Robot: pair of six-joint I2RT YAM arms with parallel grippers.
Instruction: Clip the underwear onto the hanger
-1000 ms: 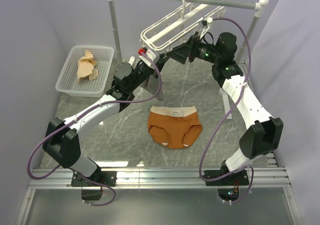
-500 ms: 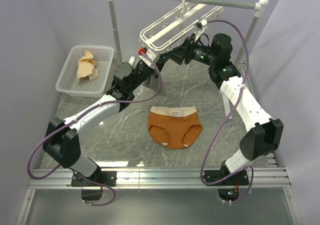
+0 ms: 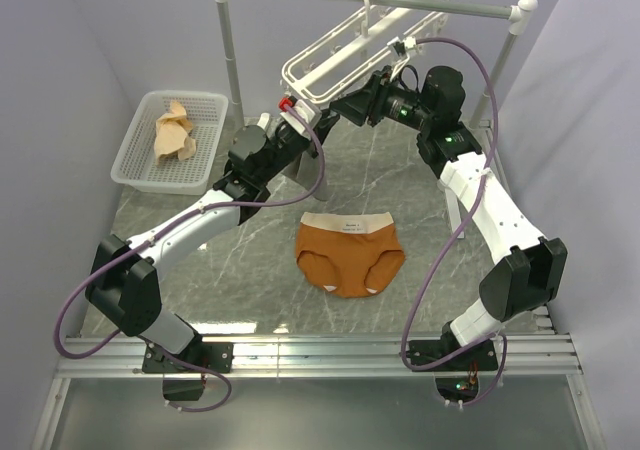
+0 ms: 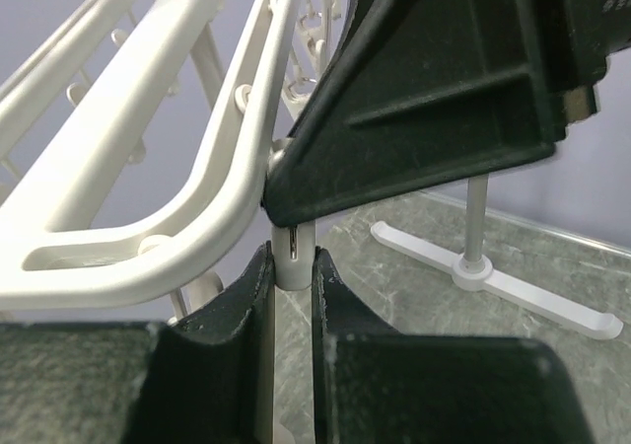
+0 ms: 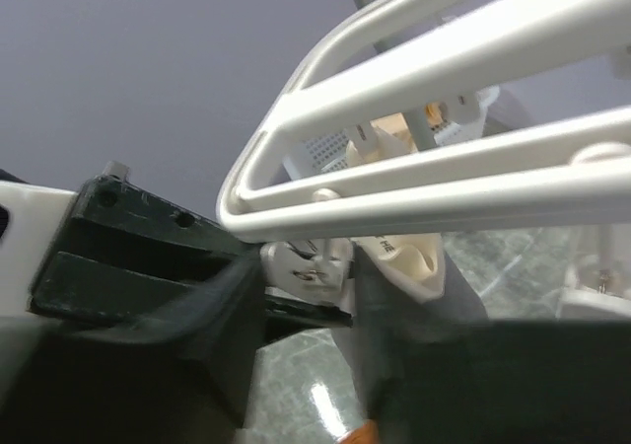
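The rust-orange underwear [image 3: 350, 257] lies flat on the table in front of both arms, touched by neither. The white hanger [image 3: 340, 55] hangs tilted from the rail by its hook. Under its near corner, my left gripper [image 3: 298, 120] [image 4: 293, 259] is shut on the lower end of a small white clip [image 4: 294, 269]. My right gripper [image 3: 343, 105] [image 5: 311, 278] comes in from the right to the same corner, and its blurred fingers [image 5: 394, 316] are closing in on both sides of the clip [image 5: 314, 261] just below the hanger's bar [image 5: 414, 202].
A white basket [image 3: 135, 160] holding a tan cloth [image 3: 175, 130] stands at the back left. The grey rail [image 3: 440, 6] on white posts spans the back, and one white foot [image 4: 493, 281] of it rests on the table. Purple walls close in on both sides.
My right gripper has stayed at the hanger's near corner and its jaws have closed in on the clip. The left arm and the underwear have stayed put.
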